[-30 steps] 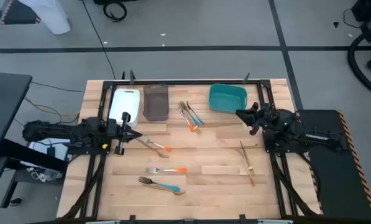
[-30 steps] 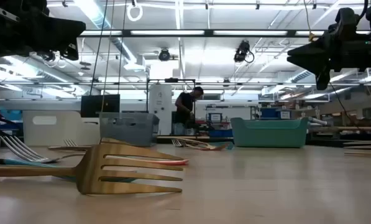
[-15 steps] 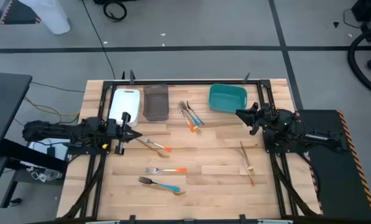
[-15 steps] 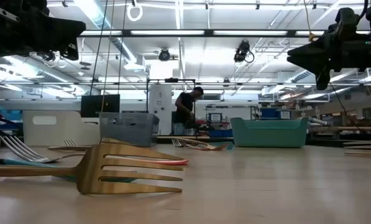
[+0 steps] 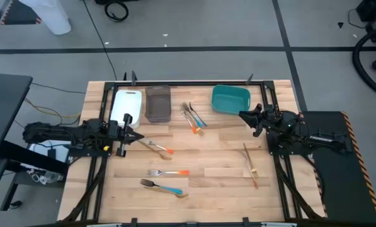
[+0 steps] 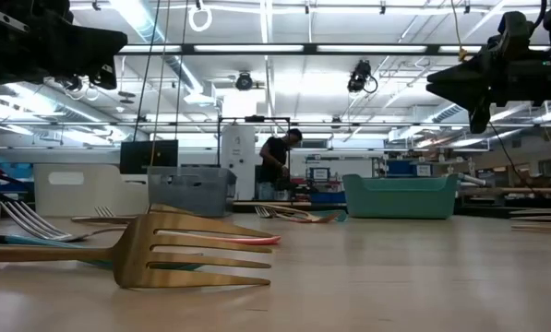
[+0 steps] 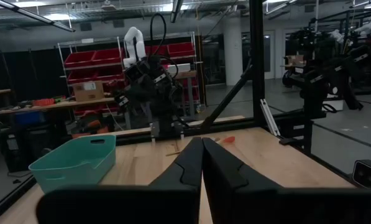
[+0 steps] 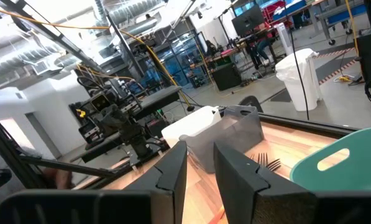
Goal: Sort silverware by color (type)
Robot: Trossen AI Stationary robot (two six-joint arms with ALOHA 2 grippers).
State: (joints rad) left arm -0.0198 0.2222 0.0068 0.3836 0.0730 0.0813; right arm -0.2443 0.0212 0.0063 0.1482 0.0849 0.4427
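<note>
1. The left gripper (image 5: 139,139) is seen at the left centre of the high view, above the light wooden table (image 5: 219,183); its fingers (image 7: 191,163) are pressed together with nothing between them.
2. The right gripper (image 5: 241,115) is seen right of centre, just below the teal plastic bin (image 5: 230,99); its fingers (image 8: 173,168) stand slightly spread, and nothing is held.
3. A cluster of orange- and blue-handled forks (image 5: 193,116) is noted in the upper middle, between the grey-brown bin (image 5: 157,104) and the teal bin.
4. A white bin (image 5: 127,104) is noted close to the grey-brown bin on its left.
5. An orange-handled fork and gold metal utensil (image 5: 155,147) lie just right of the left gripper.
6. An orange-handled metal fork (image 5: 167,172) and a blue-handled metal fork (image 5: 162,186) lie in the lower middle.
7. 2 gold metal utensils (image 5: 250,164) lie at the lower right.
8. A person (image 6: 277,164) is seen far behind the table in the low view.
</note>
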